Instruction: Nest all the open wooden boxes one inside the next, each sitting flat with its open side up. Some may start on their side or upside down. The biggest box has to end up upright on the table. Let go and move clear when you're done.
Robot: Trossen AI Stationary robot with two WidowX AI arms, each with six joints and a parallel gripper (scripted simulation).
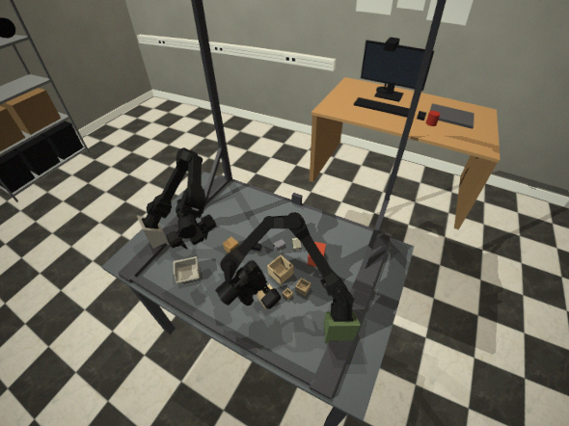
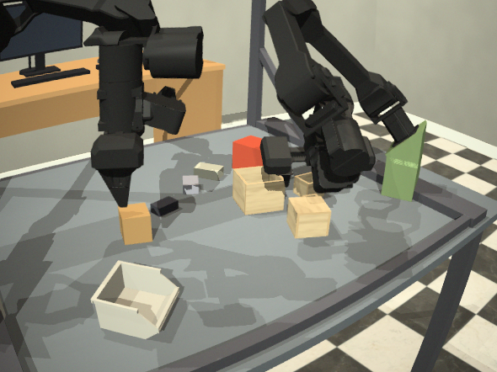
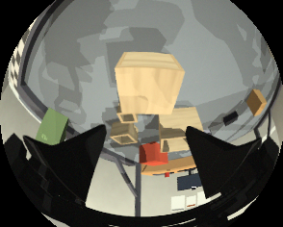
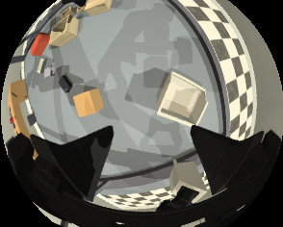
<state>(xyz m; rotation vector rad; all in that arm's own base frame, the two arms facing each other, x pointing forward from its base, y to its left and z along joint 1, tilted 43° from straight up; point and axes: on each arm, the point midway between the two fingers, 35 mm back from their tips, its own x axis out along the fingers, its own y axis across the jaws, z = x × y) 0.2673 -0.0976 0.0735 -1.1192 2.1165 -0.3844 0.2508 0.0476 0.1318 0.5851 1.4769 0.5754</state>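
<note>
Top view: left gripper (image 1: 248, 299) (image 2: 309, 177) (image 3: 145, 128) is next to the closed-side-up wooden box (image 2: 309, 219) (image 3: 149, 88) (image 4: 97, 5), partly covering it. Smallest open box (image 1: 287, 293) (image 3: 127, 116) and small open box (image 1: 303, 286) (image 2: 304, 183) (image 3: 124, 134) are just past that, biggest box (image 1: 281, 270) (image 2: 257, 195) (image 3: 180, 125) (image 4: 64, 31) upright on the table nearby, nothing nested. Right gripper (image 1: 193, 238) (image 2: 122, 204) (image 4: 152, 129) is up near the white bin (image 1: 186, 270) (image 2: 135, 307) (image 4: 182, 98). Exterior view: left gripper's body overlaps the small box and the biggest box's rim; its fingers are mostly hidden, so contact looks hard to call here. Right gripper points down, tip lining up with the orange block (image 1: 230, 245) (image 2: 136, 223) (image 4: 89, 102). Left wrist view: fingers wide open, holding nothing; closed-side-up box ahead of them, the two little boxes and biggest box behind it, red block (image 1: 321, 251) (image 2: 247, 151) (image 3: 153, 155) further back. Right wrist view: fingers also wide open, nothing held; orange block ahead of one finger, white bin ahead of the other, biggest box well off toward the upper corner.
</note>
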